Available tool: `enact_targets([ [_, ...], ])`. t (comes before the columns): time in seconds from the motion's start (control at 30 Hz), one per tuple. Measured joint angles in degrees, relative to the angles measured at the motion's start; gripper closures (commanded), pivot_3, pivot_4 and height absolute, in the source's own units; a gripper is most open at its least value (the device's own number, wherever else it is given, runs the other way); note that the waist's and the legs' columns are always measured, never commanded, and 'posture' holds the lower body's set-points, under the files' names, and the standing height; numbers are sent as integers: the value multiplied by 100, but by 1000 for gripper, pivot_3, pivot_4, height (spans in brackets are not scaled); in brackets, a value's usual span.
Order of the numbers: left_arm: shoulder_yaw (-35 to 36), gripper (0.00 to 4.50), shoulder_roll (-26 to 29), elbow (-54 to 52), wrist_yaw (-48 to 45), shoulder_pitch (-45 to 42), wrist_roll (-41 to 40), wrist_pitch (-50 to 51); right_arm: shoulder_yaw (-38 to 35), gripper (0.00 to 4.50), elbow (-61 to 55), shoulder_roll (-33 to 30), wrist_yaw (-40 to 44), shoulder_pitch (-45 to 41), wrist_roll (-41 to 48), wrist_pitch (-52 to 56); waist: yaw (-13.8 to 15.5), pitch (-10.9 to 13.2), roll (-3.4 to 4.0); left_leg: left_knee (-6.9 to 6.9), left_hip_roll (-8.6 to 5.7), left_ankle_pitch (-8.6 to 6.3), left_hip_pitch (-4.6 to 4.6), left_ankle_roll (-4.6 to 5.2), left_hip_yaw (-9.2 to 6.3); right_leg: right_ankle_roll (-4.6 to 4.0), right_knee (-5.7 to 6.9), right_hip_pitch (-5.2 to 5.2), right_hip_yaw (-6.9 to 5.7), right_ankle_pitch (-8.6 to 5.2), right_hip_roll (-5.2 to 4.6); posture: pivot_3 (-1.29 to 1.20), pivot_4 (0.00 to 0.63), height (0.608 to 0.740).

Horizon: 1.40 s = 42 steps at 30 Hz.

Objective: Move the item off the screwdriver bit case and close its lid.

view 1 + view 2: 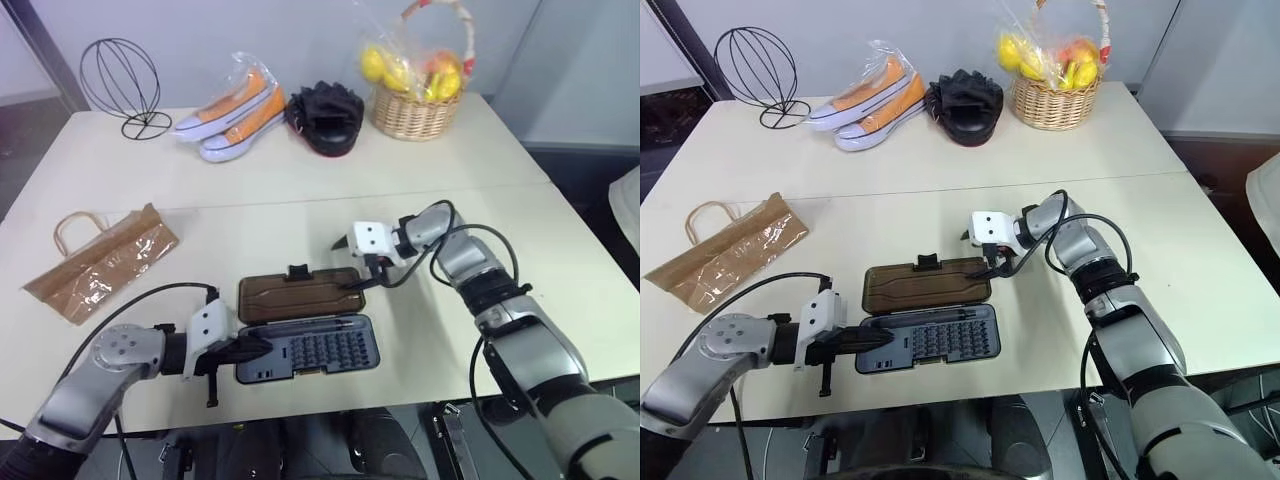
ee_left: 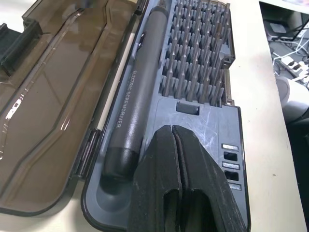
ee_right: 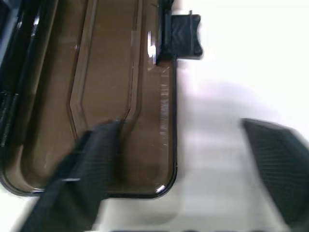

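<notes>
Right gripper, jaws spread astride the lid corner, should swing it over while closed left gripper pins the screwdriver bit case.

Big cream-coloured rectangular table with a seam across the middle, plain pale grey wall right behind it, pretty even light.

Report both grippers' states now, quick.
Left gripper: jaws shut, empty, resting over the screwdriver bit case.
Right gripper: jaws open, straddling the corner of the lid, holding nothing.
</notes>
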Motion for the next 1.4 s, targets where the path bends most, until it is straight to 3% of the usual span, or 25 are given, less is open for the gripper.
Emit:
enact_targets([
  [0.47, 466, 4500, 208, -467, 53, 509, -383, 563, -31, 68, 260, 171, 27, -95, 83, 332, -9, 0, 0, -8, 4, 0, 7, 0, -3, -7, -1, 3, -3, -4, -1, 0, 150, 740],
  [0.57, 447, 4500, 207, -482, 108, 523, -307, 527, -31, 883, 300, 190, 83, -98, 99, 336, -8, 0, 0, -8, 4, 0, 7, 0, -4, -7, -1, 3, -4, -4, -1, 0, 150, 740],
  [0.73, 346, 4500, 201, -400, 114, 487, -153, 271, 83, 3290, 298, 260, 311, -95, 131, 339, -8, 0, 0, -8, 4, 0, 12, 0, -3, -8, -1, 8, -4, -4, -2, 0, 150, 740],
  [1.1, 226, 4500, 159, -90, 27, 421, -149, -1, 150, 3290, 337, 245, 118, -104, 25, 341, -1, -3, 1, -52, -2, 1, 82, -1, 6, -30, -17, 54, 4, -17, -13, 0, 150, 740],
  [1.13, 226, 4500, 159, -84, 26, 424, -149, -8, 154, 3834, 337, 247, 118, -105, 25, 340, 0, -3, 1, -58, -2, 1, 88, -1, 6, -32, -20, 58, 4, -18, -14, 0, 150, 740],
  [1.2, 224, 4500, 157, -77, 25, 440, -149, -26, 153, 4469, 340, 245, 58, -104, 15, 336, 4, -3, 2, -62, 0, 1, 88, -1, 3, -35, -19, 55, 3, -21, -13, 0, 150, 740],
  [1.4, 177, 4500, 118, -44, 31, 452, -144, -54, 168, 4469, 138, 164, -23, 18, 0, 217, 14, -13, 10, -68, 1, 1, 86, -1, 2, -37, -20, 52, 2, -22, -14, 0, 150, 740],
])
